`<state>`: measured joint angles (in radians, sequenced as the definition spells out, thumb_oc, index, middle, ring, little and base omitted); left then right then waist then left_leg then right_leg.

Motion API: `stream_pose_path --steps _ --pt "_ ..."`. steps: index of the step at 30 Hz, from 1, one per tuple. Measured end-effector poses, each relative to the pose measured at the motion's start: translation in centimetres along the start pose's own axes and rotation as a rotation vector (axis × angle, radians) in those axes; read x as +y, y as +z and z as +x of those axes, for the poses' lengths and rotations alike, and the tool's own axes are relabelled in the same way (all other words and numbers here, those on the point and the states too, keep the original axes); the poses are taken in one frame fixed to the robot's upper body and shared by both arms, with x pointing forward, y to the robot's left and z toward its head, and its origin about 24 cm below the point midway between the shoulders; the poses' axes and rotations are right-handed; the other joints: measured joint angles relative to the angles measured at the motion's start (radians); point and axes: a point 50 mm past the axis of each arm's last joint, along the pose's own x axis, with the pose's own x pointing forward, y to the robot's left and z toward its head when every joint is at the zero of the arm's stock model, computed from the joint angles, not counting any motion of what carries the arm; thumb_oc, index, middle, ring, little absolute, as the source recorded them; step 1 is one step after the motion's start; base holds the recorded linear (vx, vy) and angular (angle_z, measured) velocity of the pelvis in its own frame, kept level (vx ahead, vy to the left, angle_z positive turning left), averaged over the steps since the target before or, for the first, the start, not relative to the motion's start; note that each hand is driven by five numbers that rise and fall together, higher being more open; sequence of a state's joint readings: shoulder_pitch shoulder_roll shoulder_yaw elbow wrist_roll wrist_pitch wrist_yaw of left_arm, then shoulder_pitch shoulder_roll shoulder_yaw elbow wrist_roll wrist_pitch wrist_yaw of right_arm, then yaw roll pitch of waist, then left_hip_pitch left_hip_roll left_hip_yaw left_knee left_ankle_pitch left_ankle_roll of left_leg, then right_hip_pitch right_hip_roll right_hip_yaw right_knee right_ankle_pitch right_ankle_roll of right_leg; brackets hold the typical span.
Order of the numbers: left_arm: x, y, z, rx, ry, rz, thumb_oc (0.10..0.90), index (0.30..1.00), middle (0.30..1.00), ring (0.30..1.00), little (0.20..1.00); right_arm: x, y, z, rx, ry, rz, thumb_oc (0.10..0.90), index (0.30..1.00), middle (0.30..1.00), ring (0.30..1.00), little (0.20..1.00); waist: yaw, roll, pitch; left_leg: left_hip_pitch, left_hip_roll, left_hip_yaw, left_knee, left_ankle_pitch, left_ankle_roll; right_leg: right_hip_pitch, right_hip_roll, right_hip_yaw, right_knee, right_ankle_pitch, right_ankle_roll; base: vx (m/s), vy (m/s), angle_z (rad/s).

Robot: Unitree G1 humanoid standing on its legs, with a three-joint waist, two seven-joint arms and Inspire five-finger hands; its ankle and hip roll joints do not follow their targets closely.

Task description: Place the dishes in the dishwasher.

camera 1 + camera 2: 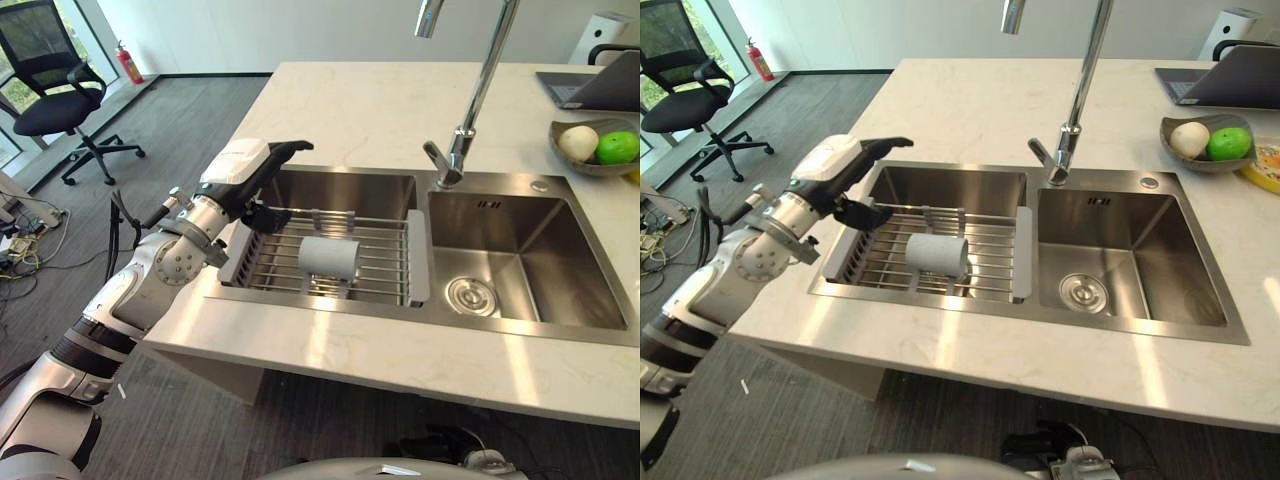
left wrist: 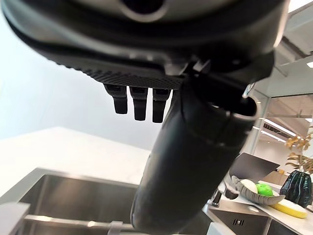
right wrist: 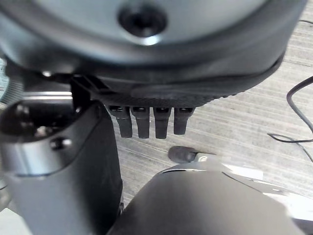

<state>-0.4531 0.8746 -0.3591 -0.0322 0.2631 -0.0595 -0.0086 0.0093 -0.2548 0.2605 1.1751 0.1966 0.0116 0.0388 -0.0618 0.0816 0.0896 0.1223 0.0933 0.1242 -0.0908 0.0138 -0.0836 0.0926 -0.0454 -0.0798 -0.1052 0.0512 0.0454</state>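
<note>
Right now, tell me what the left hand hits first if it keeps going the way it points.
Probably nothing in the sink; the left hand points about level, above it, open, though depth is unclear.

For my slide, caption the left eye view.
Left hand open above the drying rack, where a grey cup lies on its side.
</note>
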Motion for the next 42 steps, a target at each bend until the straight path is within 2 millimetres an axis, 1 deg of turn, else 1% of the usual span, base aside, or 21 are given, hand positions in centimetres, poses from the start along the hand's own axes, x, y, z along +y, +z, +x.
stream_pose_path --steps 1,2,3,7,10,14,22,26,32,39,40,41,42 --pt "0.0 0.0 0.0 0.000 0.000 0.000 0.800 0.900 0.900 0.900 0.900 0.0 0.0 0.0 0.000 0.000 0.000 0.800 0.900 0.900 0.900 0.900 0.000 0.000 0.000 0.000 0.000 0.000 0.000 0.000 0.000 0.000 0.000 0.000 0.000 0.000 0.000 0.00 0.000 0.00" --pt "-0.8 -0.3 -0.5 0.021 -0.022 -0.033 0.800 0.900 0.900 0.900 0.900 0.2 0.0 0.0 0.002 0.005 -0.003 0.800 0.900 0.900 0.900 0.900 0.006 -0.003 -0.001 0.001 -0.002 0.000 0.000 0.000 0.000 0.000 -0.002 0.001 0.001 -0.001 0.001 0.00 0.000 0.00" --pt "-2.1 -0.6 -1.1 0.053 -0.056 -0.068 0.800 0.900 0.900 0.900 0.900 0.3 -0.2 0.0 0.009 0.010 -0.003 0.800 0.900 0.900 0.900 0.900 0.009 -0.006 -0.004 0.002 -0.004 0.001 0.000 0.001 0.001 0.000 -0.002 0.002 0.003 -0.001 0.002 0.00 0.000 0.00" --pt "-4.3 -0.5 -1.5 0.083 -0.103 -0.149 0.800 0.900 0.900 0.900 0.900 0.1 -0.3 0.0 0.016 0.004 0.008 0.800 0.900 0.900 0.900 0.900 0.005 -0.012 -0.007 0.006 -0.007 0.007 0.000 0.000 0.002 0.000 -0.002 0.008 0.003 0.000 0.003 0.00 0.004 -0.04" --pt "-4.7 -0.5 -1.7 0.086 -0.130 -0.156 0.800 0.900 0.900 0.900 0.900 0.3 -0.5 0.0 0.020 0.007 0.012 0.800 0.900 0.900 0.900 0.900 -0.004 -0.014 -0.009 0.013 -0.006 0.013 0.000 -0.002 0.005 0.003 0.000 0.015 0.000 0.001 0.005 -0.01 0.015 -0.08" --pt "-5.0 -0.5 -1.9 0.089 -0.146 -0.163 0.800 0.900 0.900 0.900 0.900 0.3 -0.5 0.0 0.021 0.006 0.011 0.800 0.900 0.900 0.900 0.900 -0.005 -0.012 -0.011 0.024 -0.004 0.034 0.000 -0.005 0.009 0.003 0.000 0.038 0.000 0.003 0.011 -0.01 0.004 -0.16" --pt "-5.4 -0.2 -1.8 0.083 -0.161 -0.186 0.800 0.900 0.900 0.900 0.900 0.3 -0.5 0.0 0.021 0.007 0.011 0.800 0.900 0.900 0.900 0.900 -0.007 -0.010 -0.019 0.030 -0.004 0.055 0.000 -0.006 0.011 -0.001 -0.001 0.057 0.000 0.013 0.009 -0.01 -0.001 -0.07" --pt "-6.6 0.8 -1.4 0.061 -0.171 -0.238 0.800 0.900 0.900 0.900 0.900 0.2 -0.6 0.0 0.025 0.007 0.010 0.800 0.900 0.900 0.900 0.900 -0.016 -0.009 -0.025 0.030 -0.005 0.056 0.000 -0.007 0.012 -0.002 -0.001 0.059 0.000 0.014 0.009 0.00 -0.002 -0.01" --pt "-8.0 1.2 -1.3 0.057 -0.207 -0.259 0.800 0.900 0.900 0.900 0.900 0.2 -0.6 0.0 0.026 0.005 0.011 0.800 0.900 0.900 0.900 0.900 -0.033 -0.003 -0.037 0.033 -0.004 0.061 0.000 -0.007 0.013 -0.003 0.001 0.064 0.000 0.015 0.010 0.00 0.000 0.00" --pt "-9.2 0.2 -1.5 0.111 -0.242 -0.234 0.800 0.900 0.900 0.900 0.900 0.2 -0.6 0.0 0.027 0.005 0.011 0.800 0.900 0.900 0.900 0.900 -0.039 -0.002 -0.038 0.034 -0.003 0.065 0.000 -0.007 0.013 -0.003 0.002 0.069 0.000 0.015 0.011 0.00 -0.002 -0.01" --pt "-9.3 0.1 -1.5 0.118 -0.246 -0.231 0.800 0.900 0.900 0.900 0.900 0.0 0.1 0.1 0.027 -0.001 0.005 0.800 0.900 0.900 0.900 0.900 -0.027 -0.002 -0.040 0.033 -0.001 0.066 -0.001 -0.010 0.016 0.002 0.001 0.064 0.001 0.014 0.013 -0.01 -0.023 -0.11" --pt "-9.6 0.1 -1.0 0.125 -0.259 -0.221 0.800 0.900 0.900 0.900 0.900 -0.2 0.3 0.4 0.106 -0.005 0.003 0.800 0.900 0.900 0.900 0.900 -0.027 -0.006 -0.038 0.036 -0.001 0.074 0.000 -0.008 0.014 -0.006 0.003 0.071 0.004 0.020 0.014 -0.04 -0.022 -0.07" --pt "-10.2 0.3 -0.7 0.124 -0.270 -0.235 0.800 0.900 0.900 0.900 0.900 -0.3 0.6 0.4 0.091 -0.008 -0.001 0.800 0.900 0.900 0.900 0.900 -0.031 -0.010 -0.043 0.032 -0.003 0.075 0.000 -0.007 0.012 -0.014 0.005 0.075 0.000 0.024 0.011 -0.04 -0.011 -0.03"
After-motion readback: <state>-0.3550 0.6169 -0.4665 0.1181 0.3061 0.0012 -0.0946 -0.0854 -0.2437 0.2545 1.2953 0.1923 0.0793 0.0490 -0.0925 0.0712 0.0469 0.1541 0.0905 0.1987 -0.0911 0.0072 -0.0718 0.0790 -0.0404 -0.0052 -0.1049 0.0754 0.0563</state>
